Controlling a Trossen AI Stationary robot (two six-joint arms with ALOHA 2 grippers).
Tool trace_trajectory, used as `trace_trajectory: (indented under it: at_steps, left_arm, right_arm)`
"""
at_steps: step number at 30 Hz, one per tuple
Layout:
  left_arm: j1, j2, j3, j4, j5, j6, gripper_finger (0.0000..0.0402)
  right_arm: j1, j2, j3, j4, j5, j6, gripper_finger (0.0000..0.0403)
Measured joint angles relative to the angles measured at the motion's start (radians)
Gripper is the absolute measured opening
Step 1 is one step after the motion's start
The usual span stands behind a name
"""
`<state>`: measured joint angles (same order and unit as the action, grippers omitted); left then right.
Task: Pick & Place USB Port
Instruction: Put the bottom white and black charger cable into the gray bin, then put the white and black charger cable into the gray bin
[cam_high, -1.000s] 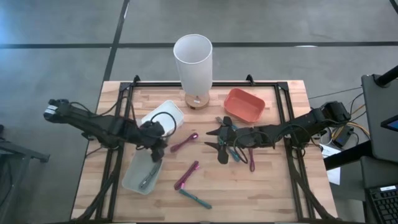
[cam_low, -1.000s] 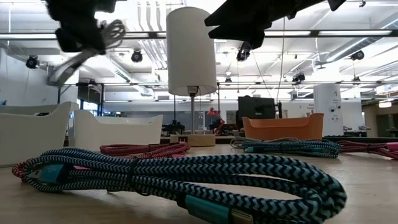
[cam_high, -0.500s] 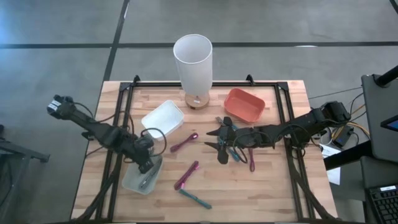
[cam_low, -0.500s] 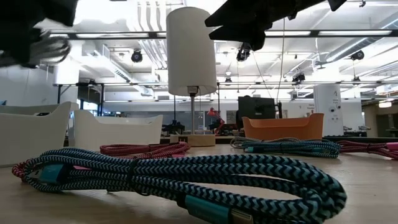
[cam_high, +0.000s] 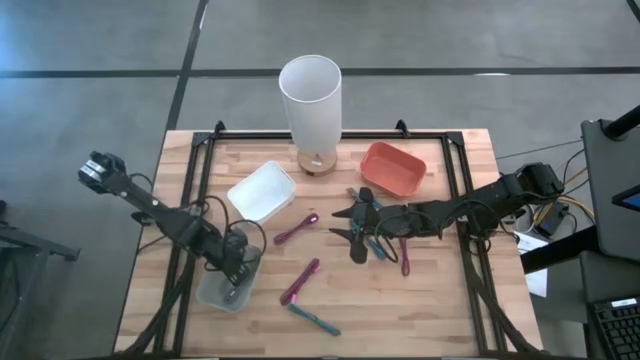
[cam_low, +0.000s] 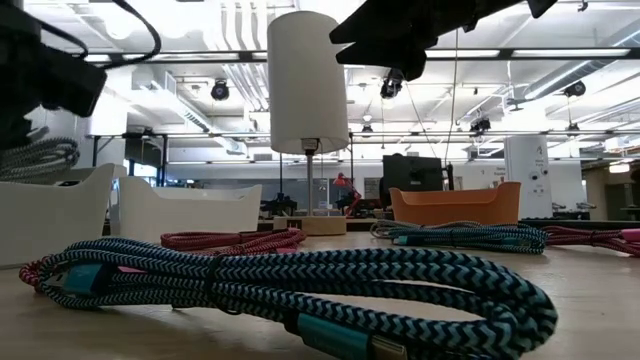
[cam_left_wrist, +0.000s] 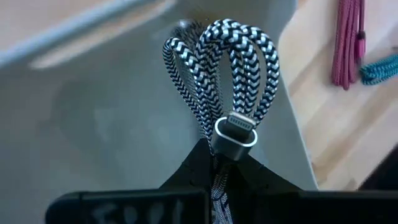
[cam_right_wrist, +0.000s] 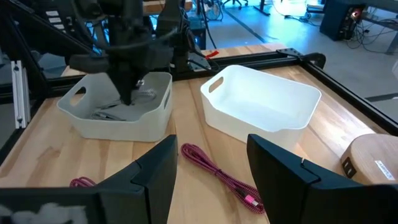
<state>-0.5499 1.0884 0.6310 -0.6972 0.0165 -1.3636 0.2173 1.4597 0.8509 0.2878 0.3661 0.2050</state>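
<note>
My left gripper (cam_high: 237, 268) is shut on a coiled black-and-white braided cable (cam_left_wrist: 224, 68) with a silver plug (cam_left_wrist: 236, 132). It points steeply down over the grey bin (cam_high: 215, 292) at the table's near left. In the low view the loops (cam_low: 35, 160) hang about level with that bin's rim. My right gripper (cam_high: 352, 235) hovers open above a teal cable (cam_high: 376, 245) right of the table's centre and holds nothing. A magenta cable (cam_high: 296, 229), another magenta one (cam_high: 300, 282) and a teal one (cam_high: 315, 319) lie flat on the wood. My left gripper pinches the bundled strands of the black-and-white cable (cam_left_wrist: 217, 163) between its two fingers, just behind the silver plug. It comes from above, slanting down. The loops stick out past the fingertips toward the bin floor (cam_left_wrist: 93, 118); whether they touch it I cannot tell.
A white bin (cam_high: 262, 190) stands just beyond the grey one, an orange bin (cam_high: 392, 167) at the far right, and a white lamp (cam_high: 310, 100) on a wooden base at the far middle. Another cable (cam_right_wrist: 109, 112) lies in the grey bin. A black frame (cam_high: 330, 135) borders the table.
My left gripper has gone down and toward the table's near edge, from beside the white bin to over the grey bin, rolling its wrist as it went. The black-and-white cable has travelled with it, still held. My right gripper has kept still.
</note>
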Motion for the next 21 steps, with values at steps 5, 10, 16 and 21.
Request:
trace_trajectory:
  at_steps: [5, 10, 16, 21]
  left_arm:
    - [0.0, 0.013, -0.047, 0.028, 0.035, -0.028, 0.0019]
    - [0.0, 0.016, -0.093, 0.045, 0.045, -0.062, 0.004]
    - [0.0, 0.016, -0.106, 0.053, 0.044, -0.061, 0.0079]
    - [0.0, 0.016, -0.082, 0.052, 0.042, -0.031, 0.01]
  right_arm:
    - [0.0, 0.0, 0.0, 0.0, 0.0, 0.0, 0.0192]
    - [0.0, 0.0, 0.0, 0.0, 0.002, 0.001, 0.0192]
    - [0.0, 0.0, 0.0, 0.0, 0.003, 0.001, 0.0192]
    - [0.0, 0.0, 0.0, -0.003, 0.002, 0.001, 0.0192]
